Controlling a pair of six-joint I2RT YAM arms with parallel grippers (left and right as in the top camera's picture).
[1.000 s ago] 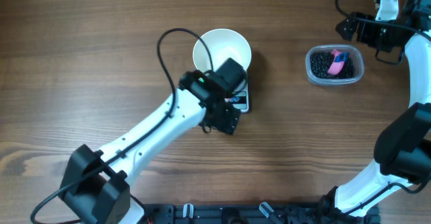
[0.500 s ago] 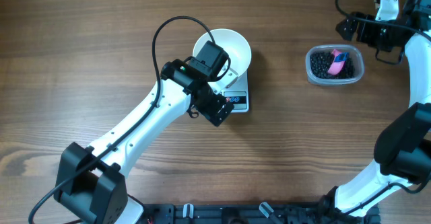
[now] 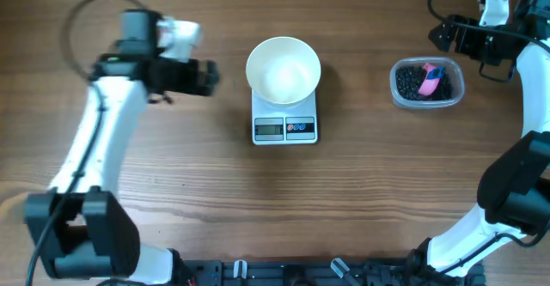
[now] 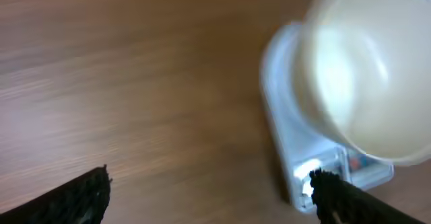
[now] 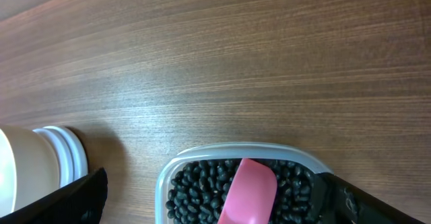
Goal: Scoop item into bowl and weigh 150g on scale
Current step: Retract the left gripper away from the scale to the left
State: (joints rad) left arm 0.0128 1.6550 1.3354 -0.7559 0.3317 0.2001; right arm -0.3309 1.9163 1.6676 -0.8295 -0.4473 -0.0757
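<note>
Overhead view of a wooden table (image 3: pixel 361 191). An empty white bowl (image 3: pixel 284 69) sits on a small white scale (image 3: pixel 285 128) near the middle of the table, toward the far edge. Close to the right edge, a clear plastic tub (image 5: pixel 202 150) holds a heap of glossy black beans (image 5: pixel 188 192), with a pink scoop (image 5: pixel 250 187) lying on top. The left gripper (image 3: pixel 210 77) hovers left of the bowl, jaws spread wide, holding nothing. The right gripper (image 5: pixel 213 175) hangs above the tub near the far right corner, likewise wide open and empty. No beans are in the bowl yet. The step in hand is probably taking up the scoop. The right gripper should descend onto its pink handle (image 3: pixel 436 69), which is tiny from above. It should close squarely across the handle and keep the cup level so no beans spill on the way to the bowl.
</note>
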